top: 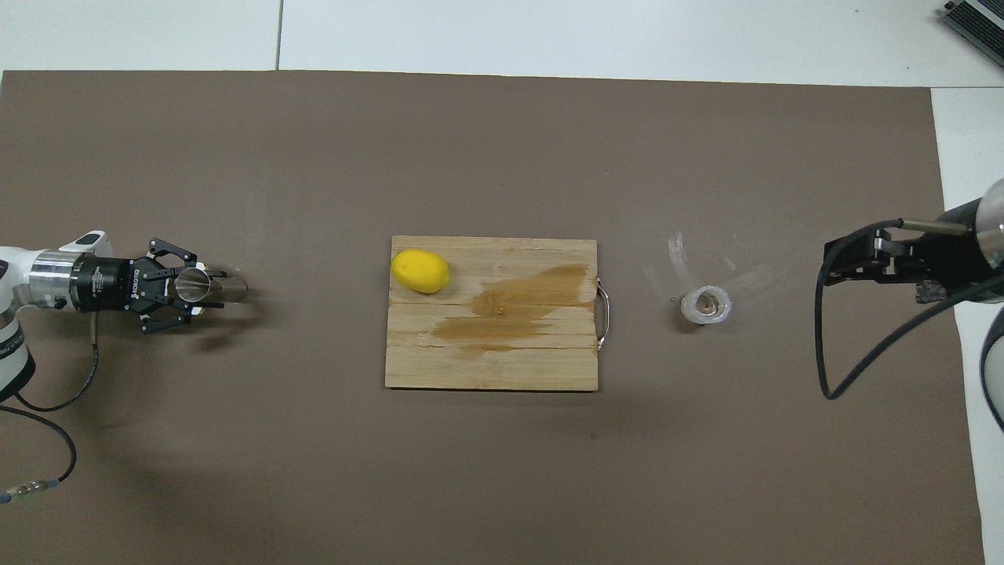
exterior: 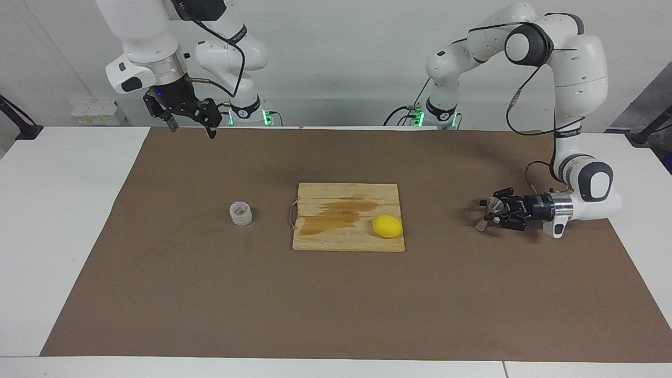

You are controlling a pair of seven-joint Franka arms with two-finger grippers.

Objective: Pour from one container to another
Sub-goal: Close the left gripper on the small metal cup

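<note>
My left pincer (exterior: pixel 493 212) lies low and level over the brown mat (exterior: pixel 336 294) at the left arm's end of the counter (exterior: pixel 52 236), and its fingers are drawn in narrow around the waist of the small metal jigger (exterior: pixel 488 213), closing on it. The jigger stands on the mat, upright with a slight lean; from overhead its open upper cone (top: pixel 190 283) shows as a bright ring between my fingers (top: pixel 161 247). My right pincer (exterior: pixel 189 127) waits high in the air over the mat, at the right arm's end, its fingers spread wide and holding nothing. The squat clear glass cup (exterior: pixel 241 213) with the bumpy wall stands alone on the mat toward the right arm's end, just beside the handle end of the wooden cutting board (exterior: pixel 336 236). The board lies in the middle of the mat with a dark stain across it, and a lemon (exterior: pixel 387 226) rests on it, toward the left arm's end.
</note>
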